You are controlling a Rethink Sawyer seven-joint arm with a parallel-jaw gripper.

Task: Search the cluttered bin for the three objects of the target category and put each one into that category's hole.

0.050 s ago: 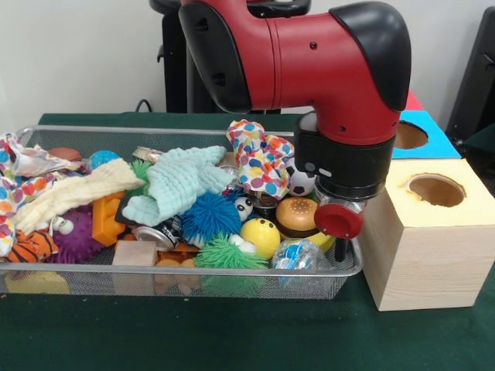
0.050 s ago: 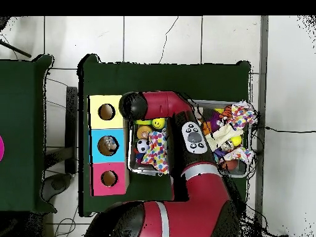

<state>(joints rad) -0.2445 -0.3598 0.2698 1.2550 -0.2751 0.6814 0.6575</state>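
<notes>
A wire mesh bin [image 1: 193, 280] holds a heap of toys, cloths and blocks. My gripper [image 1: 339, 246] hangs at the bin's right end, just inside the rim and beside the yellow-topped wooden box [image 1: 429, 232]. It is low among a burger toy [image 1: 297, 215], a yellow smiley ball [image 1: 261, 234] and a clear glitter ball [image 1: 300, 253]. Its tip shows below the red wrist disc, and I see nothing held. In the overhead view the arm [image 2: 154, 106] covers the gripper. A soccer ball [image 1: 300, 182] lies behind the wrist.
Three hole boxes stand in a row: yellow [image 2: 106, 112], blue [image 2: 108, 145], pink [image 2: 109, 178]. The bin also holds a polka-dot cloth [image 1: 259, 158], a pale blue washcloth [image 1: 182, 179], a blue spiky ball [image 1: 210, 215], a green spiky ball [image 1: 224, 253], a can [image 1: 158, 233] and a wood block [image 1: 134, 253].
</notes>
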